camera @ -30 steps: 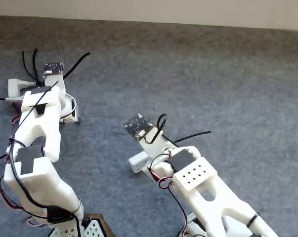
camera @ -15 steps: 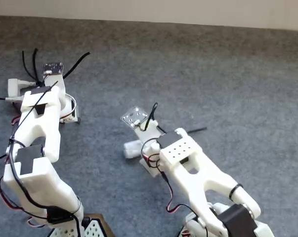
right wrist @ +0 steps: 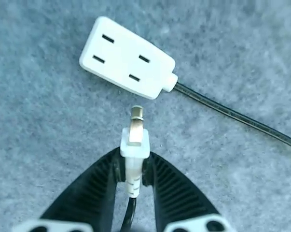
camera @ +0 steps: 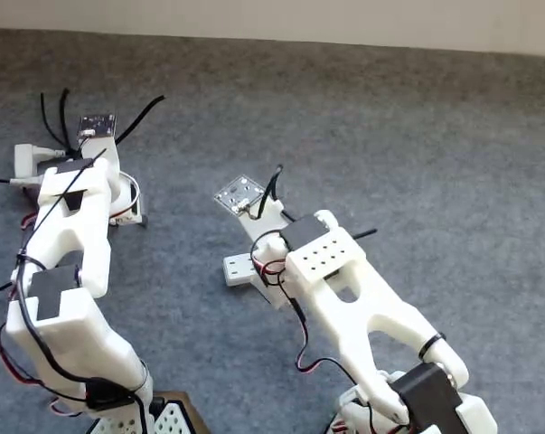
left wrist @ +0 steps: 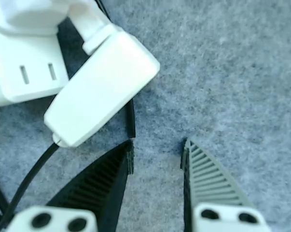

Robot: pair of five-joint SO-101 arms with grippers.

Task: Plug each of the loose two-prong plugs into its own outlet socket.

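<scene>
The white two-prong plug [right wrist: 134, 145] I care about most is clenched in my right claw [right wrist: 134, 163], its metal prongs pointing at the white rectangular outlet block [right wrist: 126, 58] that lies just ahead on the grey carpeted worktop [right wrist: 39, 145]; the prongs are near the block but not touching it, and both of its slot pairs are empty. A black cord [right wrist: 232, 114] runs off from one end of that block. By my reading this plug is lined up but not yet inserted, so its step is only partly done. Under the other arm, a second white plug with a chunky rounded body [left wrist: 99, 94] lies against a second white outlet block [left wrist: 24, 63], which shows one free pair of slots; I cannot tell whether that plug is seated or merely resting there. My left claw [left wrist: 158, 147] hangs released and holding nothing over the carpet just beside it. My count: two plugs, two outlet blocks, two arms. At least one insertion remains, possibly both.
</scene>
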